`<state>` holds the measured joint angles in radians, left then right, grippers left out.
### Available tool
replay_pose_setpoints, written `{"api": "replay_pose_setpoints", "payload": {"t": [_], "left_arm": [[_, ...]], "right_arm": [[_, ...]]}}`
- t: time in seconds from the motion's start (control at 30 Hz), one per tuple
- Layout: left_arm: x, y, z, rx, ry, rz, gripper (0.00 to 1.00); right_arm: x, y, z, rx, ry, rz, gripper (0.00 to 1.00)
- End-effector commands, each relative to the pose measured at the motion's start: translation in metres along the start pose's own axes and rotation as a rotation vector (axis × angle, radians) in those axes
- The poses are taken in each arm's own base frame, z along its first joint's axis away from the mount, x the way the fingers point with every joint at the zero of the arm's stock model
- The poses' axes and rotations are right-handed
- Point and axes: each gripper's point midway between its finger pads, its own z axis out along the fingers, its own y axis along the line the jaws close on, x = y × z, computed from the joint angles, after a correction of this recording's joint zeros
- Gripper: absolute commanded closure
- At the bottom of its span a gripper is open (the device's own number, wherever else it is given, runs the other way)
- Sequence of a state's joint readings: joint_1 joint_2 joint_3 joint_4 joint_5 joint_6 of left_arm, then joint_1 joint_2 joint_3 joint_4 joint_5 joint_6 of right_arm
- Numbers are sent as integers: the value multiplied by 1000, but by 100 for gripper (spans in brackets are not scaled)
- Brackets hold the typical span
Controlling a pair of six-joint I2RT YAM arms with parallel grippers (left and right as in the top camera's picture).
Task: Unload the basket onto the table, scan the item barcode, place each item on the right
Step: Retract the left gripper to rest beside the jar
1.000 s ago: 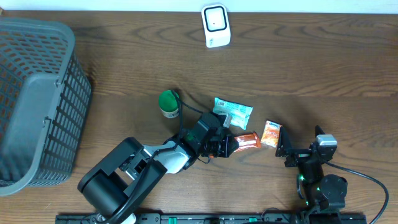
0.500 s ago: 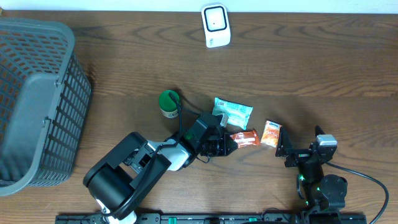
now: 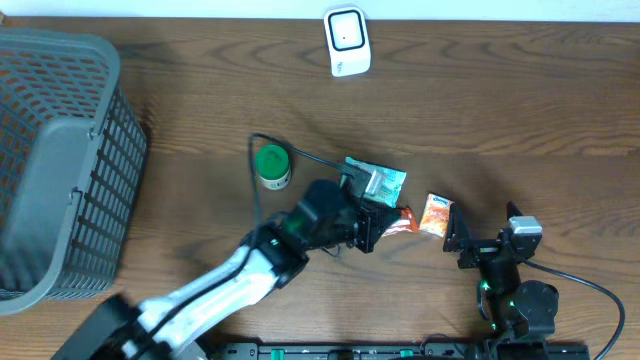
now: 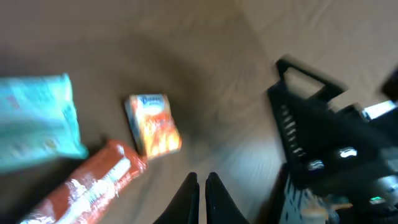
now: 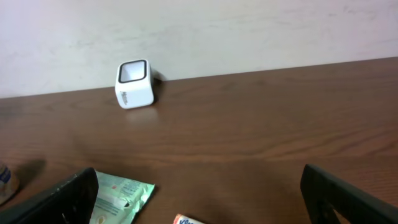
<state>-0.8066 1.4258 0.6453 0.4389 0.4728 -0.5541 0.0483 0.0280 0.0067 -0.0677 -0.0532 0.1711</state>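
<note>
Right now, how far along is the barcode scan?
Nothing looks done: no item is at the white scanner. In hand: the left end effector is shut and empty, beside the red snack packet lying on the table. Left: grasp an item, present its barcode to the scanner. The right end effector sits open.

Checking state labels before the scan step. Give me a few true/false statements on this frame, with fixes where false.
1. The left gripper is shut with nothing between its fingers. True.
2. The scanner sits inside the basket. False: it stands on the table at the far edge, well away from the basket.
3. The right gripper is open. True.
4. The orange packet is clamped in the right gripper. False: it lies on the table beside the red bar.
5. The teal packet lies on the table, outside the basket. True.
</note>
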Motion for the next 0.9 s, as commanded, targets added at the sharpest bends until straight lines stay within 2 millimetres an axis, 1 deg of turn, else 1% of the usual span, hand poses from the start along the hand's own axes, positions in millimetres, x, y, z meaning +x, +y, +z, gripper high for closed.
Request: {"api": "replay_pose_setpoints", "payload": {"t": [0.0,0.07,0.1,0.13,0.17,0.2,0.23,0.27,0.3,0.4,0.47,0.5,0.53,0.57,0.6,0.63,0.67,0.7,0.73,0.87], "left_arm": [[-40,-11,-32,-85,-162,187,93],[-54,-14,-51,-135,-226,230,92],[-61,-15,-61,-163,-257,245,90],[-68,-16,-73,-196,-294,257,85],[-74,-17,-85,-224,-325,267,73],[-84,-16,-107,-275,-380,278,41],[-88,-15,-119,-302,-408,275,20],[-91,-14,-127,-325,-428,271,6],[-96,-10,-147,-376,-472,261,2],[-102,0,-172,-460,-528,243,2],[-106,8,-190,-519,-567,228,2],[-107,11,-200,-546,-585,225,2],[-107,14,-208,-569,-597,222,2],[-107,16,-214,-588,-606,225,2],[-107,19,-221,-611,-615,226,2],[-107,23,-228,-635,-624,219,2],[-107,27,-234,-662,-632,211,2],[-106,32,-239,-687,-635,203,2],[-105,35,-242,-706,-637,197,2],[-105,50,-255,-786,-651,170,2]], "right_arm": [[1,2,0,-10,4,-16,1],[1,2,0,-10,4,-16,1],[1,2,0,-10,5,-16,1],[1,2,0,-10,4,-16,1],[1,2,0,-10,5,-16,1],[1,2,0,-10,4,-16,1],[1,2,0,-10,4,-16,1],[1,2,0,-10,4,-16,1],[1,2,0,-10,4,-16,1],[1,2,0,-10,4,-16,1],[-1,-8,0,48,-7,-25,1],[-8,-13,-1,80,-41,16,1],[-16,-12,-1,75,-73,60,1],[-25,-4,-1,29,-107,106,1],[-34,7,-3,-35,-139,117,1],[-47,21,-6,-114,-183,105,1],[-55,30,-9,-167,-201,99,1],[-60,34,-10,-186,-202,107,1],[-61,36,-11,-190,-188,112,1],[-57,36,-5,-155,-19,89,1]]}}
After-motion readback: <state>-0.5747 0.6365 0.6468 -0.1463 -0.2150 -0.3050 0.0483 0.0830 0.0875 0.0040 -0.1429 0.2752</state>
